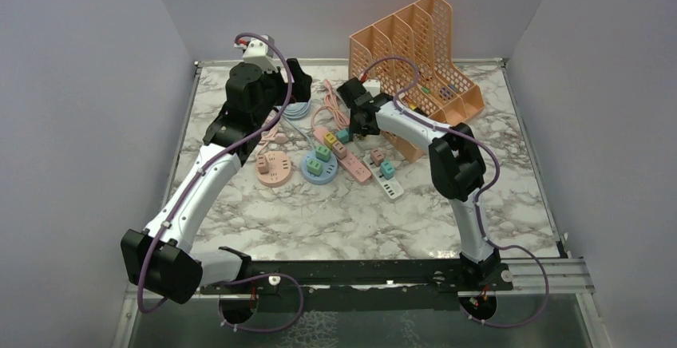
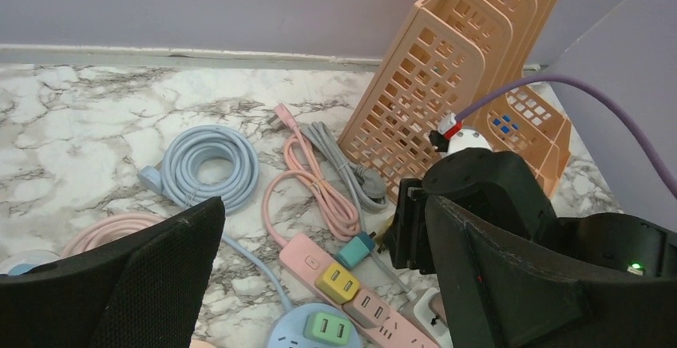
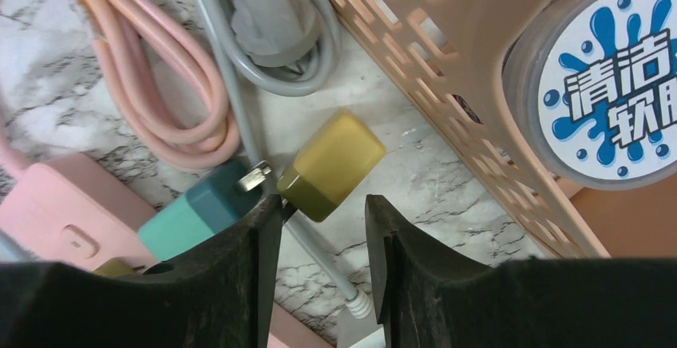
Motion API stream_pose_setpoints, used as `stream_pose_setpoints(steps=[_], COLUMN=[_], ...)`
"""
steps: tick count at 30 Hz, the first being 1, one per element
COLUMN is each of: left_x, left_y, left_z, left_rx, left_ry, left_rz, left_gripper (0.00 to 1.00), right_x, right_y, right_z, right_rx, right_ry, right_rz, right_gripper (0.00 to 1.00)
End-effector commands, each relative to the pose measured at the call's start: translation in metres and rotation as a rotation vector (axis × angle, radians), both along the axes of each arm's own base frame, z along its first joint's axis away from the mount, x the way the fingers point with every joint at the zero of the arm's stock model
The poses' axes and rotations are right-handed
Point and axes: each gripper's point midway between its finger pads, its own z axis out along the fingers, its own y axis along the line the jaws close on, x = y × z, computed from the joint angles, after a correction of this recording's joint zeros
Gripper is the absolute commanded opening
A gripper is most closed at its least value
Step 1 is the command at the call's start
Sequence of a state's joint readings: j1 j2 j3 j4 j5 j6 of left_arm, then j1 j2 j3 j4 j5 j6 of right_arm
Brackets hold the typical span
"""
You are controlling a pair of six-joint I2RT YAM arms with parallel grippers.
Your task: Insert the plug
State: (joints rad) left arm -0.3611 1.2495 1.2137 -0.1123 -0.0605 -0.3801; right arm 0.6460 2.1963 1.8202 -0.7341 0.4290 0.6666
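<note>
Landmark: an orange file rack [image 1: 423,53] standing on the marble table [image 1: 319,220].
Plug: an olive-yellow plug [image 3: 331,164] lies tilted on the table, just beside the rack's foot.
Right hand: the right hand [image 3: 319,212] is low over the table near the rack's foot, fingers apart. The plug sits at the mouth of the gap with its lower corner against one finger. Bare marble shows between the plug and the other finger, so it is not clamped.
Left hand: the left hand [image 2: 323,228] is well apart from the rack and facing it, fingers spread wide with nothing between them.
Teal plug: a teal plug [image 3: 199,208] lies just beside the yellow one, on the side away from the rack. Whether they touch I cannot tell.
Pink power strip: the pink power strip [image 2: 307,260] lies farther from the rack than both plugs.
Cables: a grey cable [image 3: 271,29] is coiled against the rack's foot, and a pink cable [image 3: 160,69] is looped just beyond it. A pale blue coil [image 2: 211,164] lies well apart from the rack.
Inside the rack: a round container [image 3: 607,85] with a blue-and-white label.
</note>
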Motion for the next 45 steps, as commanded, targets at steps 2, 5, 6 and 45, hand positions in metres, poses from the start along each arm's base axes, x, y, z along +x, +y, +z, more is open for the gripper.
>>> stream_pose_setpoints(steps=[2,5,6,45], left_x=[-0.004,-0.007,-0.009,-0.058], left_y=[-0.003,-0.003,-0.002,-0.010], left_z=[0.022,0.023,0.022,-0.026], left_rx=[-0.026,-0.022,-0.021,-0.084], left_ry=[-0.034,-0.033,-0.031,0.090], left_rz=[-0.028,-0.032,-0.033,-0.137], left_gripper=[0.98,0.98,0.98,0.96], right_x=[0.005,0.006,0.008,0.021], right_y=[-0.020,-0.019,-0.019,-0.005], right_z=[-0.028,-0.034,-0.036,0.052], right_rx=[-0.042,-0.042,-0.043,0.101], right_ry=[-0.002,-0.001,-0.002,-0.276], right_rz=[-0.079,-0.081,-0.080,0.144], right_gripper=[0.40,0.40,0.40,0.22])
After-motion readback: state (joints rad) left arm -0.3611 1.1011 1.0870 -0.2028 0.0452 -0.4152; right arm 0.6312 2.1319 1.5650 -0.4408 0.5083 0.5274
